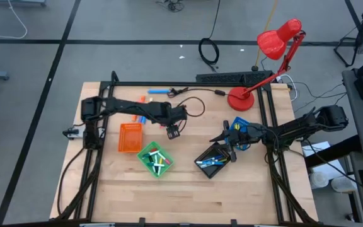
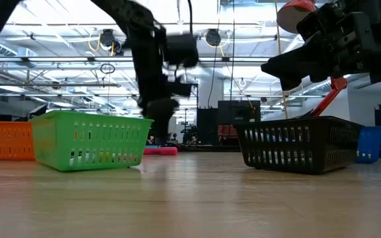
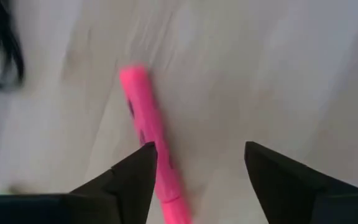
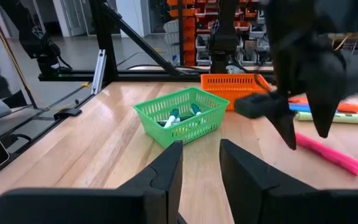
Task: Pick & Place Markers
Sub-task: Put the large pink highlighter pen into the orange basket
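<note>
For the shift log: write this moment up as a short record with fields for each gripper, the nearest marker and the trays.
left gripper: open, above the pink marker, not gripping it
right gripper: open, empty, over the black tray
pink marker: flat on the table
green tray: holds markers
orange tray: contents unclear
blue tray: behind the right gripper

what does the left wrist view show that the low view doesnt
Only the left wrist view shows the left gripper open right above the pink marker, which lies nearer one finger than midway. Only the low view shows the green tray, black tray, orange tray and right gripper. Both show the pink marker and the wooden table.
</note>
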`<move>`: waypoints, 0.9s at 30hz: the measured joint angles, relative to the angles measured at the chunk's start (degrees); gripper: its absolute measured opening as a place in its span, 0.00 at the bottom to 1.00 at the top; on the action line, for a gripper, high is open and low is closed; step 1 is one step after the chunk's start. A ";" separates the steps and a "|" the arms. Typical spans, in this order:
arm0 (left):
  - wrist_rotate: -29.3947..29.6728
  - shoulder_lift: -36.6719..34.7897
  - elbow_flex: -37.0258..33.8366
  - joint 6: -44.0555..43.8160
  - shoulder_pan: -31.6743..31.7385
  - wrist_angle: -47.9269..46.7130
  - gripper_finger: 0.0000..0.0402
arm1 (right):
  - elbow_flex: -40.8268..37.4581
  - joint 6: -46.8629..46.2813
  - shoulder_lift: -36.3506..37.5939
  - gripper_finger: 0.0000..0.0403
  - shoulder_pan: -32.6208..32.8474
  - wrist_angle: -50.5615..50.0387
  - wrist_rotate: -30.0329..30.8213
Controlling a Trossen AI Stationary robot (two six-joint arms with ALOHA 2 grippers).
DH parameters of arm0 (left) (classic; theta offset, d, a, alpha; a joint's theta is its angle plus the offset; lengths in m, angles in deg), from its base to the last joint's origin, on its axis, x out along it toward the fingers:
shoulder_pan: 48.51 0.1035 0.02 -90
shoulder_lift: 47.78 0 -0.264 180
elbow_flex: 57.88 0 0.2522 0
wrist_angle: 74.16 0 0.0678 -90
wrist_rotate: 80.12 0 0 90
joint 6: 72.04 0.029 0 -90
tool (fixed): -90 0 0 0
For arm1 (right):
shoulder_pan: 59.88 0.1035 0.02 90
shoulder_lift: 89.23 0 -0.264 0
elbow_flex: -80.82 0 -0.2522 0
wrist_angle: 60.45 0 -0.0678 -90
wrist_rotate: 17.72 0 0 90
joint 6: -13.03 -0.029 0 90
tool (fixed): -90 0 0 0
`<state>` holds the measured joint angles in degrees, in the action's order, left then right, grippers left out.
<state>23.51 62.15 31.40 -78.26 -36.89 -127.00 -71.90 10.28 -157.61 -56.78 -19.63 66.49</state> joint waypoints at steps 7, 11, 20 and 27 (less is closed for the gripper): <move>-2.35 2.14 -0.02 0.03 5.35 -2.88 0.59 | -0.02 0.00 0.00 0.23 0.01 -0.13 0.01; -8.85 2.15 -0.02 0.03 7.84 -3.05 0.56 | -0.02 -0.02 0.00 0.23 -0.01 -0.08 -0.01; -9.22 7.68 0.46 -0.36 8.93 -2.56 0.45 | -0.02 0.00 0.00 0.23 0.00 -0.02 -0.01; -9.15 7.75 0.30 1.86 8.06 -2.21 0.27 | -0.02 0.00 0.00 0.23 0.00 0.01 -0.01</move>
<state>14.36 69.90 31.71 -76.40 -28.83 -129.21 -71.93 10.28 -157.61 -56.78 -19.62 66.49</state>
